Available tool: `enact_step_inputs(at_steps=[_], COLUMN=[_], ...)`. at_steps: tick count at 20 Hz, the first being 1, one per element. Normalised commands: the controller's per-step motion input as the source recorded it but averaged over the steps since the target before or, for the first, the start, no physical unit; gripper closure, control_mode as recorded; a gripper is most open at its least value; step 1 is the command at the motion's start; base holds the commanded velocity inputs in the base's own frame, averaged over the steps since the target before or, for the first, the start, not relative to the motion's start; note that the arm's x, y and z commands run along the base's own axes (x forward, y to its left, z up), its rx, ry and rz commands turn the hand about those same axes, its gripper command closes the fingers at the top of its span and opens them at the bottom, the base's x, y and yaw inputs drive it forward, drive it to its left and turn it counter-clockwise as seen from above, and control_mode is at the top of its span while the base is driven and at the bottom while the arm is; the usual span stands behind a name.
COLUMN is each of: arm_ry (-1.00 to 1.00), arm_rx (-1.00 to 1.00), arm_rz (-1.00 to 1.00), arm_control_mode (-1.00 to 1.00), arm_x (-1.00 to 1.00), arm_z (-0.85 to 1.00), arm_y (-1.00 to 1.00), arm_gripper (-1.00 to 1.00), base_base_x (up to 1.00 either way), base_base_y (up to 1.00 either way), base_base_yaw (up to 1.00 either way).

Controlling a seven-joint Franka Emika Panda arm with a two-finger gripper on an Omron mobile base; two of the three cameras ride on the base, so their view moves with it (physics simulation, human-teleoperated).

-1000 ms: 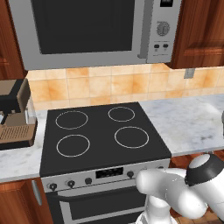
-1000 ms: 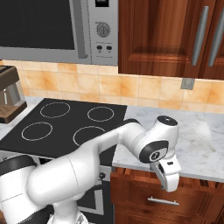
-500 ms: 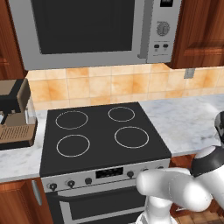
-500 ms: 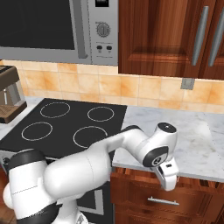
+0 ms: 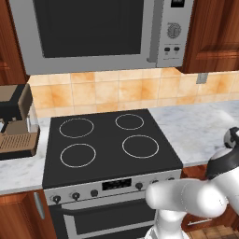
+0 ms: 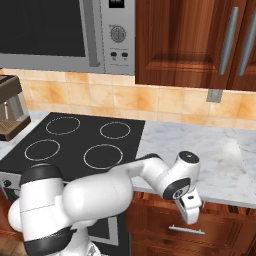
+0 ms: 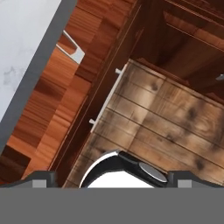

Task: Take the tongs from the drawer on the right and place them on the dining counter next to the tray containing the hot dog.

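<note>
Gripper (image 6: pixel 192 216) hangs at about 5 o'clock in the right base view, just in front of the wooden drawer (image 6: pixel 200 227) under the marble worktop (image 6: pixel 200 155), fingers spread wide and holding nothing. Drawer is open, its silver handle (image 6: pixel 186 230) just below the gripper. Black stove (image 6: pixel 75 142) sits toward 9 o'clock. Tongs can be partly made out in the drawer.

Bright, even rendered light with no visible lamp. The white robot arm (image 6: pixel 100 192) shows soft shading, brighter on top. The black stove top (image 5: pixel 109 144) is matte with no glare. The marble worktop (image 6: pixel 200 150) carries a faint pale sheen. In the hand view, the wood floor (image 7: pixel 166 118) is slightly soft and blotchy, while cabinet recesses fall into dark shadow. Edges look a little jagged throughout.
</note>
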Motion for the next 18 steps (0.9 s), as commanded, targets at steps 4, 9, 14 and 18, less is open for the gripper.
enact_step_inputs(at_steps=[4,9,14,18], arm_ry=[-0.05,-0.08,-0.09,-0.08], arm_rx=[0.00,0.00,0.00,0.00], arm_rz=[0.00,0.00,-0.02,-0.01], arm_control_mode=[-1.00,-1.00,-1.00,-1.00], arm_x=[0.16,0.19,0.17,0.09], arm_z=[-0.30,-0.21,-0.15,-0.08], arm_y=[0.00,0.00,0.00,0.00], arm_gripper=[-1.00,-1.00,-1.00,-1.00], base_base_x=[0.00,0.00,0.00,0.00], base_base_y=[0.00,0.00,0.00,0.00], base_base_yaw=[0.00,0.00,0.00,0.00])
